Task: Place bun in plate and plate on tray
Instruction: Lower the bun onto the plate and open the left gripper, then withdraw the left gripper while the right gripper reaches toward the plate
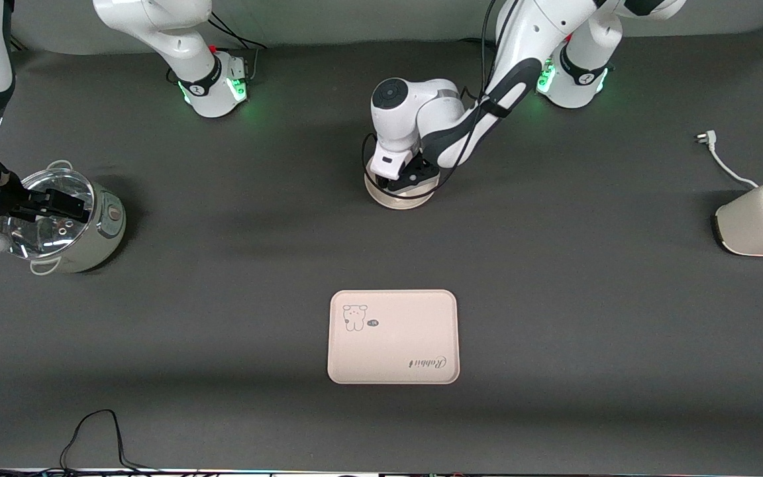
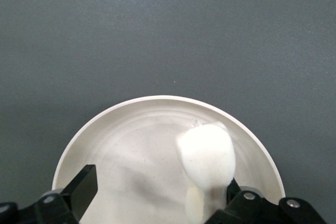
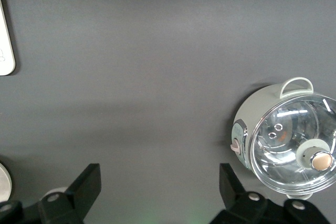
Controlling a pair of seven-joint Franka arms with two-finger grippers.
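I had the left gripper (image 1: 403, 177) low over the plate (image 1: 400, 199), which sat on the table (image 1: 554, 265) farther from the front camera than the tray (image 1: 393, 336) and well apart from it. In the left wrist view the jaws stood released, and the bun (image 2: 206, 156) lay inside the plate (image 2: 126, 140), against one finger (image 2: 233, 192) and clear of the other. The tray lay bare on the table, its rabbit print facing up. My right gripper (image 1: 57, 204) waited in the air over the small glass-lidded cooker (image 1: 73, 225) at the right arm's end of the table, jaws spread wide and holding nothing. A white toaster (image 1: 762, 218) rested at the left arm's end.
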